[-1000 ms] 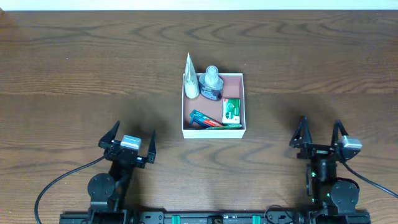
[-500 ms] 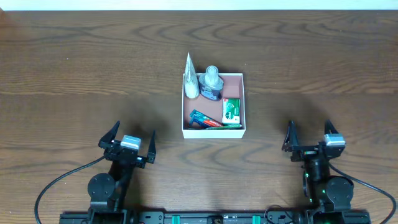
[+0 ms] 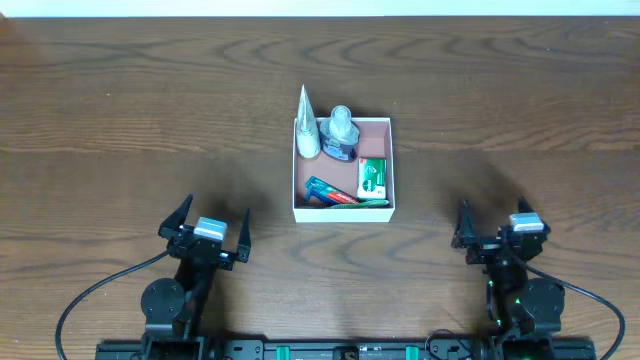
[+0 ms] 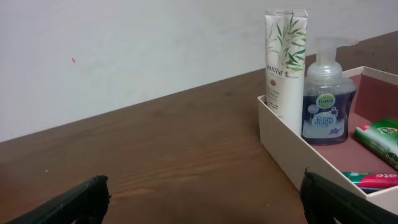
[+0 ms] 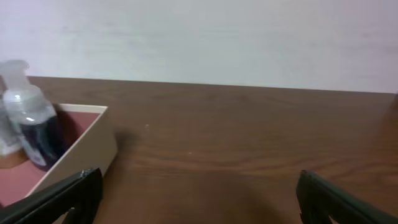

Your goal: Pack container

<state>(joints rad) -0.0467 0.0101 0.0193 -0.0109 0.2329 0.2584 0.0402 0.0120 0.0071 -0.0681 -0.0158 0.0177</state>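
Observation:
The container (image 3: 342, 211), a square shallow box with white walls and a pinkish-brown inside, stands mid-table. In it are an upright white tube (image 3: 306, 128), a pump bottle with dark blue liquid (image 3: 340, 135), a small green-and-white carton (image 3: 372, 177) and a toothbrush pack (image 3: 330, 192). It also shows in the left wrist view (image 4: 280, 140) and the right wrist view (image 5: 87, 149). My left gripper (image 3: 209, 222) is open and empty at the front left. My right gripper (image 3: 492, 222) is open and empty at the front right. Both are well apart from the container.
The dark wooden table (image 3: 120, 110) runs to a white wall at the back (image 4: 124, 50). Black cables (image 3: 95, 290) trail from both arm bases at the front edge.
My right arm has turned and shifted left, toward the container side. The left arm and the container's contents have not moved.

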